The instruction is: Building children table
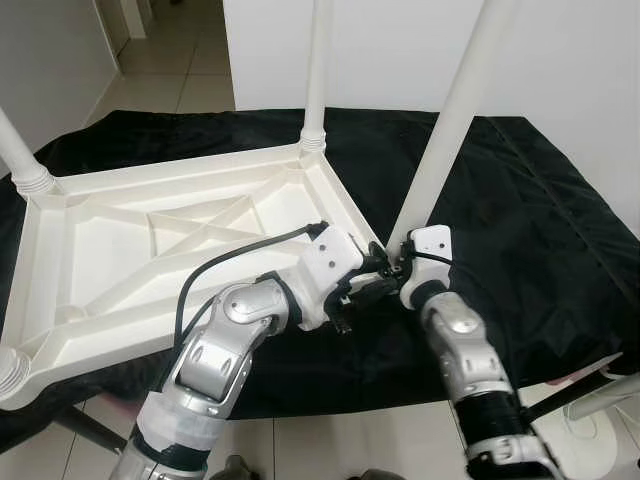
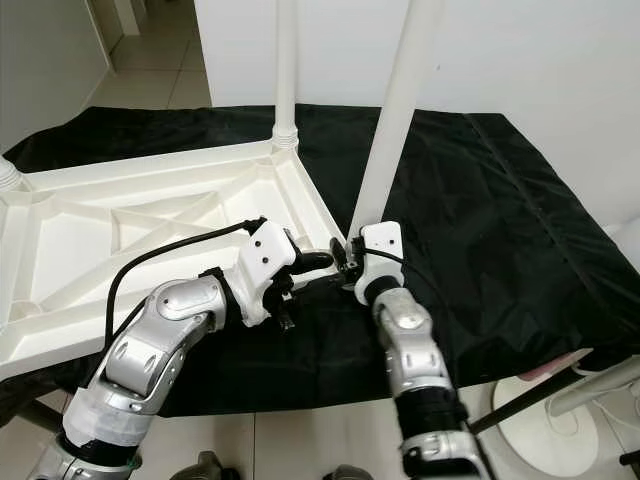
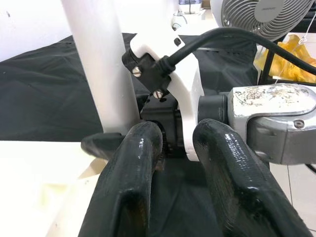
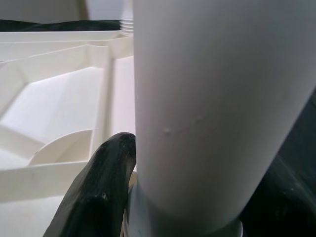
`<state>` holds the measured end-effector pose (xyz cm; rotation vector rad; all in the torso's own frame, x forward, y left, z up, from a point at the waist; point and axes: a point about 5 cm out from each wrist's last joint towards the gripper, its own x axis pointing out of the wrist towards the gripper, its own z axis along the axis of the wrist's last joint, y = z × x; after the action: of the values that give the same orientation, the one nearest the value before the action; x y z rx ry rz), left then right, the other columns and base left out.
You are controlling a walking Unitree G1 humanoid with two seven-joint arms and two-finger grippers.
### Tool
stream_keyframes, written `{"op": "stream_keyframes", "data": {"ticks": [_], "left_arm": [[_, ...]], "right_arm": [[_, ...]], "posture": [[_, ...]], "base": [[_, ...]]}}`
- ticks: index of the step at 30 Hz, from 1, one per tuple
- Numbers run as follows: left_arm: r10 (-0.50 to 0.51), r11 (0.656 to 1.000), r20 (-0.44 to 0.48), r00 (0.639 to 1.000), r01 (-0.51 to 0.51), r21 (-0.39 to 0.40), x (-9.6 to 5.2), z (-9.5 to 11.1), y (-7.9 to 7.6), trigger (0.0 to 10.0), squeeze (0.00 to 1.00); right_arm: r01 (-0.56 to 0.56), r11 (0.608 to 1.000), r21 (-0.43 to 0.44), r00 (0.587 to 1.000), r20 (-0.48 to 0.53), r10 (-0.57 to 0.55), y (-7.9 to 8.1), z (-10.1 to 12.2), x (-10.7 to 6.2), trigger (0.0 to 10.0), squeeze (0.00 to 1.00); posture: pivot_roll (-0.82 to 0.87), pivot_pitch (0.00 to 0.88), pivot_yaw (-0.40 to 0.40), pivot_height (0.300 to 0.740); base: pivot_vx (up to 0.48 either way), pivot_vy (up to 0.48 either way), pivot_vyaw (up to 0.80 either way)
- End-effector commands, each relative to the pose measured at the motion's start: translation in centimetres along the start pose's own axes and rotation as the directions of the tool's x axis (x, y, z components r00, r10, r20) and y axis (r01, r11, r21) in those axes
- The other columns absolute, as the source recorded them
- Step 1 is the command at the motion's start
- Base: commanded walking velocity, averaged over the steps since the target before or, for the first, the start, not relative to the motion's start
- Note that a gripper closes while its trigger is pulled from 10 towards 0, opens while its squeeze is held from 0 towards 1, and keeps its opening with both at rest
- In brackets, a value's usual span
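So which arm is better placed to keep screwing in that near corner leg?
Right. Its claw is clamped around the leg at its base; the left claw sits beside it, gripping nothing.

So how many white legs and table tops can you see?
White plastic table legs: 4
White plastic upside-down table top: 1
Total: 5
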<state>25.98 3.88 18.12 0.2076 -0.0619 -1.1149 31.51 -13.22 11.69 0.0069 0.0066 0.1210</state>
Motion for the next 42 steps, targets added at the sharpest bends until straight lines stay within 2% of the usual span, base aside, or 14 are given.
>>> {"op": "stream_keyframes", "data": {"ticks": [1, 3, 5, 9, 19, 20, 21, 30, 31, 33, 34, 37, 39, 42], "left_arm": [[0.112, 0.994, -0.006, 0.994, -0.112, 0.001, -0.2, -0.1, 0.6, 10.0, 0.00], [0.117, 0.993, -0.009, 0.993, -0.117, -0.003, -0.3, -0.2, 0.6, 10.0, 0.00], [0.118, 0.993, -0.011, 0.993, -0.118, -0.008, -0.4, -0.2, 0.5, 10.0, 0.00], [0.116, 0.993, -0.015, 0.993, -0.116, -0.011, -0.4, -0.3, 0.4, 10.0, 0.00], [0.122, 0.992, -0.016, 0.992, -0.122, -0.012, -0.5, -0.3, 0.6, 10.0, 0.00], [0.122, 0.992, -0.016, 0.992, -0.122, -0.011, -0.5, -0.3, 0.6, 10.0, 0.00], [0.120, 0.993, -0.015, 0.993, -0.121, -0.010, -0.5, -0.3, 0.5, 10.0, 0.00], [0.115, 0.993, -0.023, 0.993, -0.115, 0.004, -0.6, -0.4, 0.5, 10.0, 0.00], [0.113, 0.994, -0.028, 0.993, -0.113, 0.009, -0.6, -0.5, 0.5, 10.0, 0.00], [0.112, 0.994, -0.032, 0.993, -0.111, 0.013, -0.7, -0.5, 0.5, 10.0, 0.00], [0.092, 0.996, -0.039, 0.995, -0.092, 0.010, -0.8, -0.7, 0.3, 10.0, 0.00], [0.078, 0.997, -0.043, 0.996, -0.077, 0.007, -0.8, -0.8, 0.1, 10.0, 0.00], [0.043, 0.999, -0.064, 0.997, -0.043, 0.006, -1.1, -1.3, -0.2, 10.0, 0.00], [0.043, 0.999, -0.064, 0.997, -0.043, 0.006, -1.1, -1.3, -0.2, 10.0, 0.00]], "right_arm": [[0.138, 0.987, 0.081, 0.989, -0.066, -0.133, -1.5, -1.3, -0.6, 10.0, 0.00], [0.259, 0.958, 0.120, 0.966, -0.046, -0.255, -1.0, -1.0, -0.7, 10.0, 0.00], [0.287, 0.948, 0.136, 0.958, -0.012, -0.288, -0.1, -0.5, -0.6, 10.0, 0.00], [0.285, 0.952, 0.114, 0.958, -0.007, -0.287, 0.5, -0.1, -0.7, 10.0, 0.00], [0.318, 0.944, 0.090, 0.948, -0.010, -0.318, -0.1, -0.1, -0.7, 10.0, 0.00], [0.311, 0.947, 0.080, 0.950, 0.002, -0.312, 0.0, 0.1, -0.7, 10.0, 0.04], [0.298, 0.951, 0.080, 0.954, 0.017, -0.300, 0.0, 0.2, -0.7, 10.0, 1.00], [0.181, 0.979, 0.091, 0.979, 0.081, -0.189, -0.1, 1.0, -0.7, 10.0, 1.00], [0.149, 0.986, 0.082, 0.984, 0.087, -0.156, -0.3, 1.1, -0.7, 10.0, 0.65], [0.130, 0.989, 0.074, 0.987, 0.090, -0.136, -0.4, 1.2, -0.8, 10.0, 0.65], [0.079, 0.995, 0.066, 0.992, 0.090, -0.084, -0.9, 1.2, -0.9, 10.0, 0.00], [0.045, 0.997, 0.062, 0.995, 0.090, -0.051, -1.2, 1.2, -0.9, 10.0, 0.00], [-0.125, 0.992, -0.017, 0.988, 0.088, 0.126, -2.0, 1.5, -0.9, 10.0, 0.00], [-0.125, 0.992, -0.017, 0.988, 0.088, 0.126, -2.0, 1.5, -0.9, 10.0, 0.00]], "posture": [[-0.09, 0.000, -0.013, 0.740], [-0.09, 0.000, -0.013, 0.740], [-0.09, 0.000, -0.013, 0.740], [-0.09, 0.000, -0.012, 0.740], [-0.09, 0.000, -0.011, 0.740], [-0.09, 0.000, -0.011, 0.740], [-0.08, 0.000, -0.011, 0.740], [-0.08, 0.000, -0.010, 0.740], [-0.09, 0.000, -0.010, 0.740], [-0.09, 0.000, -0.010, 0.740], [-0.09, 0.000, -0.009, 0.740], [-0.09, 0.000, -0.009, 0.740], [-0.10, 0.000, 0.000, 0.740], [-0.10, 0.000, 0.000, 0.740]], "base": [[0.000, 0.000, 0.00], [0.000, 0.000, 0.00], [0.000, 0.000, 0.00], [0.000, 0.000, 0.00], [0.000, 0.000, 0.00], [0.000, 0.000, 0.00], [0.000, 0.000, 0.00], [0.000, 0.000, 0.00], [0.000, 0.000, 0.00], [0.000, 0.000, 0.00], [0.000, 0.000, 0.00], [0.000, 0.000, 0.00], [0.000, 0.000, 0.00], [0.000, 0.000, 0.00]]}}
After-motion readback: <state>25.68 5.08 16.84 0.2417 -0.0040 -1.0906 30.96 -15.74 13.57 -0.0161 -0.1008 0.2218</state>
